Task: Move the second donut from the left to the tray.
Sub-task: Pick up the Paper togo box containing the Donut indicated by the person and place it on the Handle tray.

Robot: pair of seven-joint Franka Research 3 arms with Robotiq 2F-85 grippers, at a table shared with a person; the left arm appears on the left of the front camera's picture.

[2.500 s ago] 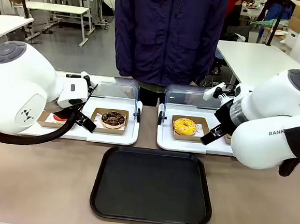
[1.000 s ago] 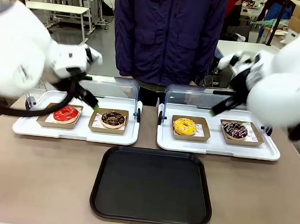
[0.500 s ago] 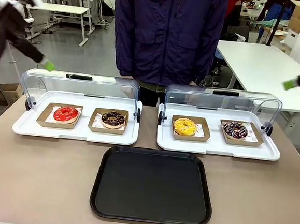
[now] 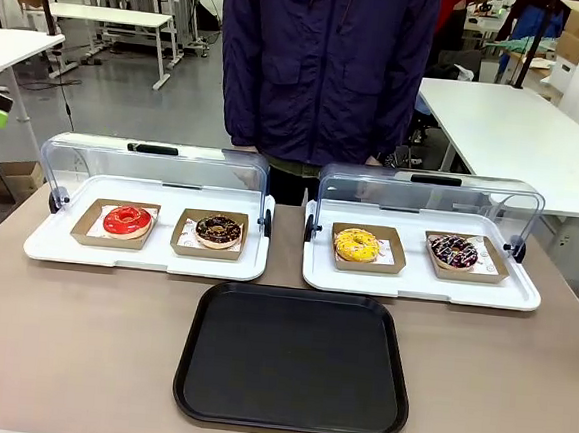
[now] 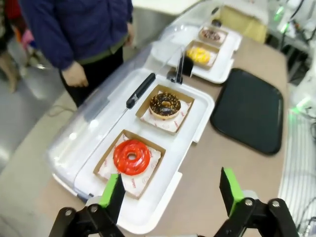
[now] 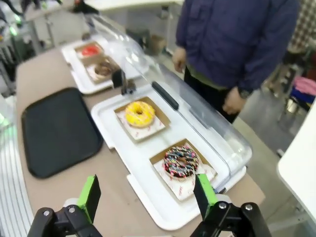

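Starting at the approach step, holding the left gripper (image 5: 171,174) spread wide and empty, high over the left end. Finding the second donut from the left (image 4: 218,231) in its cardboard square (image 4: 183,245) (clear lid (image 4: 157,173) tipped back), right of the red donut (image 4: 128,221), far of the tray (image 4: 293,362). Needing a descent and pinch next. Holding the right gripper (image 6: 145,177) spread, empty.

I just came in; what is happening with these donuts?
Nobody is handling anything. The left claw and the right claw hang open above the table. The chocolate donut with tan sprinkles sits in the left display tray, not yet on the black tray. A person stands at the far side.
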